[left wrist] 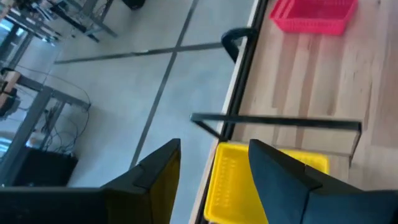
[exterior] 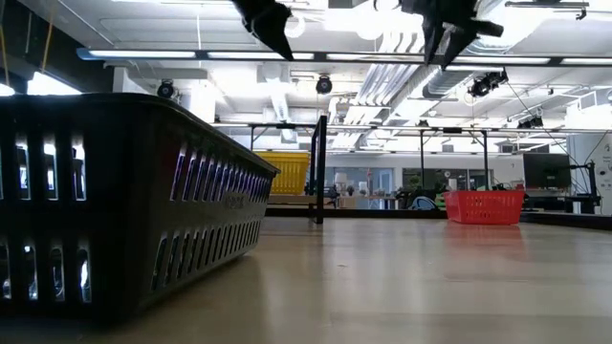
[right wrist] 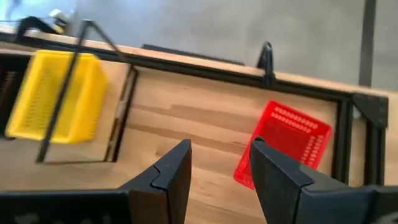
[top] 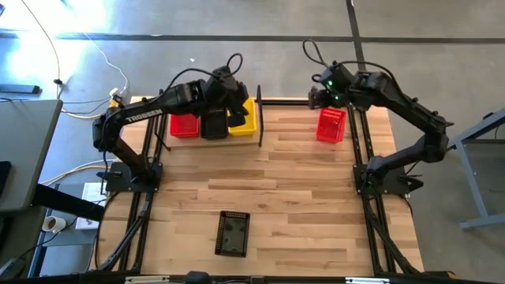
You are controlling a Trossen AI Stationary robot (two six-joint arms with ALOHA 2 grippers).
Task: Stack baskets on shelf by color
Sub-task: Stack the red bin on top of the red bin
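Observation:
My left gripper is open and hovers above the yellow basket without touching it; the high view shows this gripper over the far side of the table. A red basket, a black basket and the yellow basket sit side by side inside the shelf frame. My right gripper is open and raised above and beside another red basket, which rests on the table at the far right. A further black basket lies on the tabletop near the front edge.
The shelf's black upright post stands between the yellow basket and the right red basket. The near black basket fills the low view's left. Black frame tubing runs along the table's right side. Bare wood lies mid-table.

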